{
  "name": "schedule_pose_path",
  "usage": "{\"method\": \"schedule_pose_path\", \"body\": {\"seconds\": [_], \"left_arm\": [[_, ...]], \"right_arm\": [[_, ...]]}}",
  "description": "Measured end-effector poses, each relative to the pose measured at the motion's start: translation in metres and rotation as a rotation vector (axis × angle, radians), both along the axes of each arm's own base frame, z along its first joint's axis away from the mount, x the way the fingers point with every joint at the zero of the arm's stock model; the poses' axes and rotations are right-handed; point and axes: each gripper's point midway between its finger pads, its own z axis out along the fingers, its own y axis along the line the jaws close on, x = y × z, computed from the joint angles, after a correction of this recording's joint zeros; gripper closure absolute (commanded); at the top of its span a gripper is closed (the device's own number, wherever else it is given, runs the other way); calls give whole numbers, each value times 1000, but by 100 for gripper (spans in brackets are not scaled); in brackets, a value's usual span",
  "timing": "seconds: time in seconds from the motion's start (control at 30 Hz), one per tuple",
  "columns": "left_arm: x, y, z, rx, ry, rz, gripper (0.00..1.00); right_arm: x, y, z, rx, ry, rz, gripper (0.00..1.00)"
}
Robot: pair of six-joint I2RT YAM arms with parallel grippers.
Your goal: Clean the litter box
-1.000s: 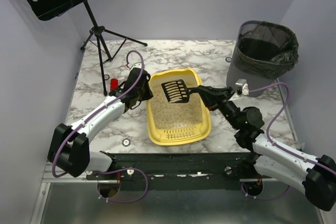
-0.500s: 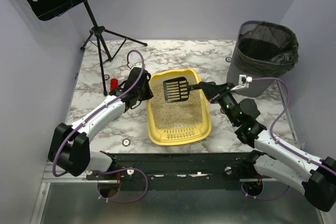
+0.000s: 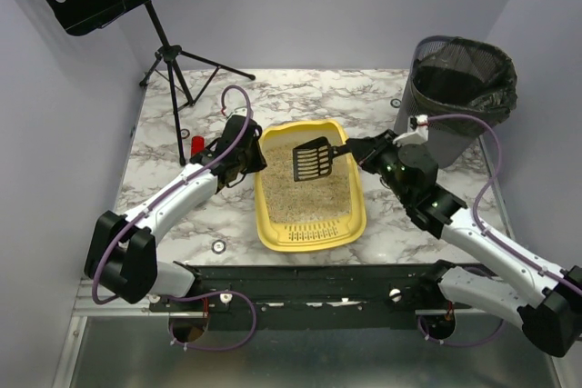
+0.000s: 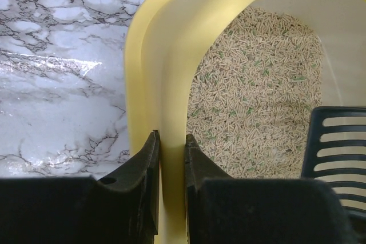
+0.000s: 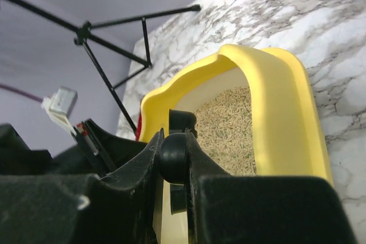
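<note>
The yellow litter box [image 3: 358, 213] lies mid-table with beige litter [image 3: 307, 197] inside and its slotted section [image 3: 309, 235] at the near end. My left gripper [image 3: 253, 159] is shut on the box's left rim; the left wrist view shows the jaws [image 4: 170, 141] pinching the yellow wall [image 4: 166, 55]. My right gripper [image 3: 356, 150] is shut on the handle of a black slotted scoop [image 3: 312, 161], held tilted above the litter at the far end. The right wrist view shows the round handle end [image 5: 173, 155] between the fingers. The scoop's head also shows in the left wrist view [image 4: 337, 141].
A grey bin with a black bag [image 3: 459, 88] stands at the back right, close behind my right wrist. A black music stand [image 3: 173, 52] stands at the back left. A small red object [image 3: 196, 144] lies left of my left gripper.
My right arm has swung its wrist back toward the bin. The scoop has shifted slightly right and turned more edge-on. The left arm and litter box have not moved.
</note>
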Motion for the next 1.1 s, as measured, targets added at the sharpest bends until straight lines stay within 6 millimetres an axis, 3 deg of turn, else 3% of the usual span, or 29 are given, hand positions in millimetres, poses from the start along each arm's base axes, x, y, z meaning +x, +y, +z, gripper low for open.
{"method": "schedule_pose_path", "body": {"seconds": [0.13, 0.2, 0.27, 0.3, 0.37, 0.4, 0.57, 0.67, 0.77, 0.97, 1.1], "left_arm": [[1, -1, 0, 0, 0, -7, 64], [1, -3, 1, -3, 1, -15, 43], [0, -8, 1, -30, 9, -26, 34], [-2, -11, 2, -51, 18, -29, 25], [-4, -16, 3, -72, 25, -40, 18], [-5, -17, 4, -84, 30, -42, 2], [-8, -17, 14, -106, 17, -39, 1], [-8, -9, 32, -97, -27, -8, 1], [-6, 6, 56, -94, -90, 42, 1], [-2, 59, 76, -52, -144, 208, 1], [-9, 86, 76, -18, -163, 288, 1]], "right_arm": [[8, 24, 1, -142, -33, 123, 65], [10, 34, -3, -191, -38, 178, 40], [11, 40, -11, -229, -30, 214, 4], [10, 41, -16, -247, -22, 229, 0], [7, 39, -24, -285, -6, 240, 0], [6, 38, -24, -299, -9, 244, 0], [1, 18, 0, -312, -69, 175, 0], [-1, -5, 17, -319, -98, 81, 0], [0, -30, 20, -347, -76, -31, 0], [4, -95, -14, -428, 111, -260, 0], [-10, -128, -40, -440, 190, -376, 0]]}}
